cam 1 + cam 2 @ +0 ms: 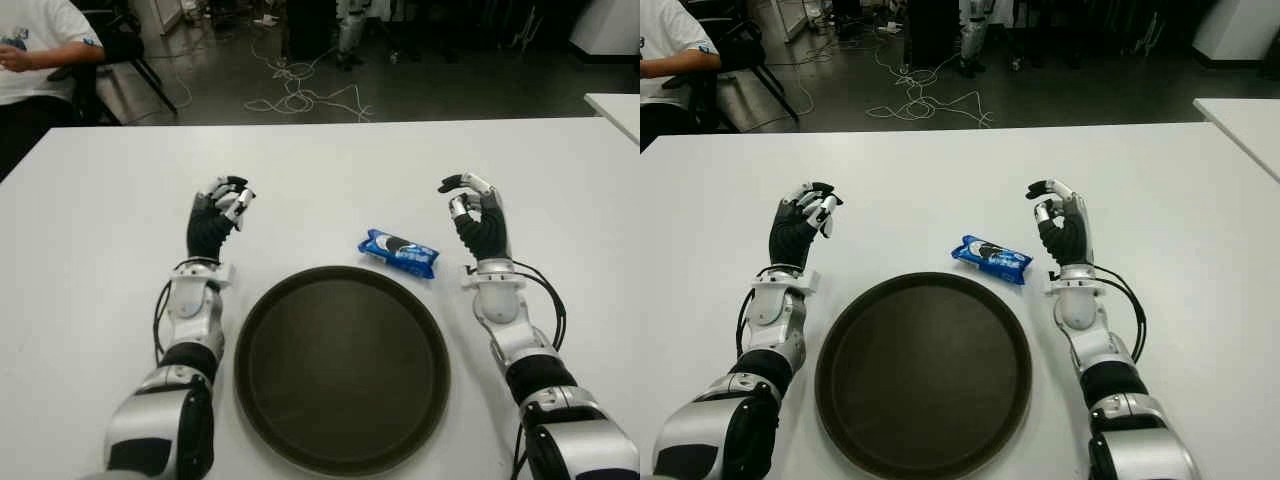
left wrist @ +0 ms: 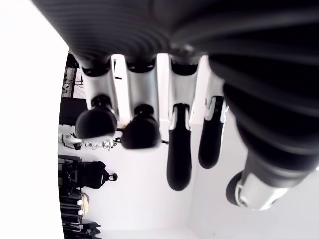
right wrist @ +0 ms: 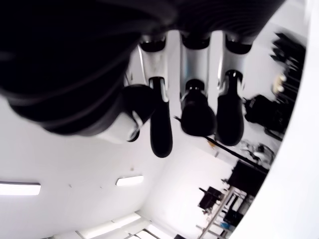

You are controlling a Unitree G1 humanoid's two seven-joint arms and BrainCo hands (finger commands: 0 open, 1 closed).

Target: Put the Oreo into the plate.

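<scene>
The left robot hand [image 1: 222, 205] is standing raised above the white tabletop [image 1: 110, 230], to the left of the plate [image 1: 341, 368], with its fingers loosely bent and grasping nothing. In its wrist view the fingers [image 2: 179, 149] are hanging relaxed and apart, with only bare space between them. The right robot hand [image 1: 474, 205] is standing raised on the far right side of the plate, also relaxed and holding nothing; its thumb and forefinger are curving toward each other without closing on anything. Its wrist view is showing the fingers [image 3: 198, 110] slightly curled and empty.

The Oreo [image 1: 399, 253], a blue packet, is lying flat on the tabletop just beyond the far right rim of the dark round plate, between the plate and the right robot hand, touching neither hand. The plate is sitting empty between the two forearms.

Neither hand is touching the tabletop. A person [image 1: 35, 45] is sitting at the far left corner, mostly cut off by the frame edge. Cables [image 1: 300, 95] are trailing across the floor beyond the tabletop.
</scene>
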